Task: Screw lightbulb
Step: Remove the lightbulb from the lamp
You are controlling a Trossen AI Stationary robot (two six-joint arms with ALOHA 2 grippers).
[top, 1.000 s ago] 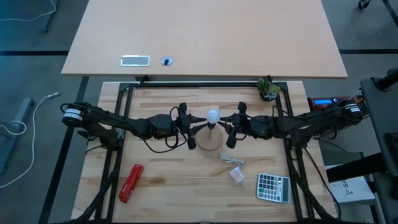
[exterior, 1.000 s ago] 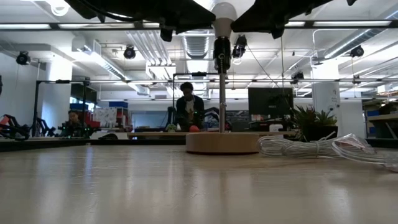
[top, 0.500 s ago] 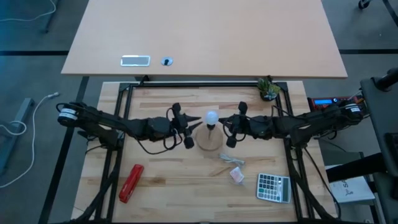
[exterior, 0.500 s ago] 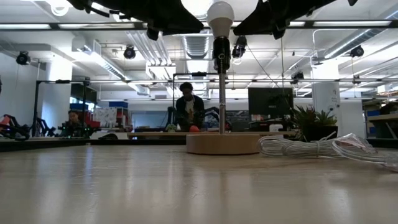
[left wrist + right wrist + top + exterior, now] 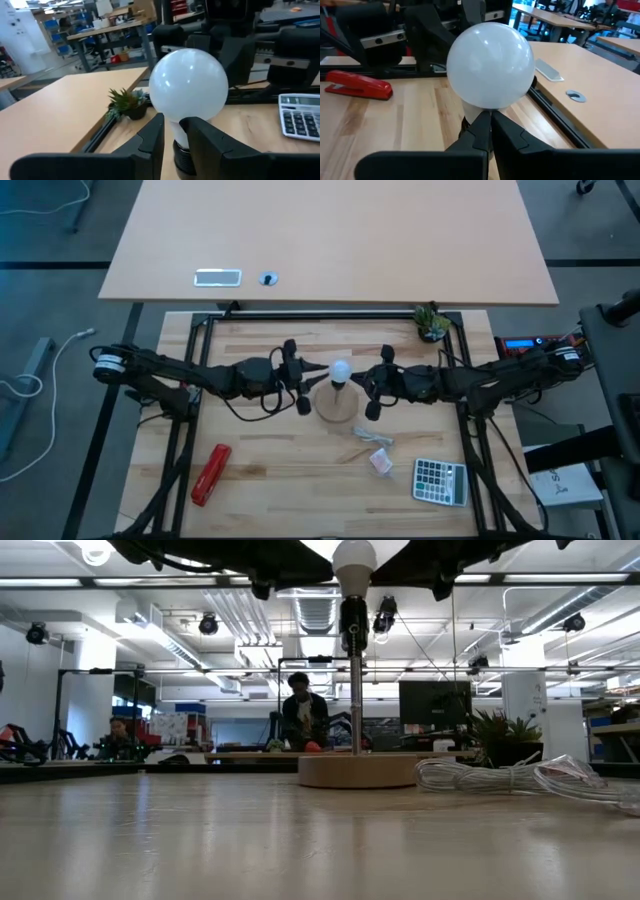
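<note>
My left fingers stand a little open just short of the neck of the lightbulb, just under the white globe; I judge that they do not hold it yet. The left gripper reaches in from the left edge of the table. My right gripper comes from the right edge, and its fingers are pressed together with nothing between them, their tips just below the globe, close to it or perhaps touching. The lightbulb sits on top of a thin upright post, in the dark socket, and the post stands on the round wooden base near the middle of the table, a little toward the far edge. I think the bulb is very light and its frosted glass is thin, smooth and a bit slippery, so it can crack if I squeeze hard and it can slide if I squeeze too little. The better place to hold is the narrow neck, where the fingers can close around it and turn it, not the wide round part. The post is slim, so a sideways push may tip the whole lamp; turning must be gentle and straight along the post.
</note>
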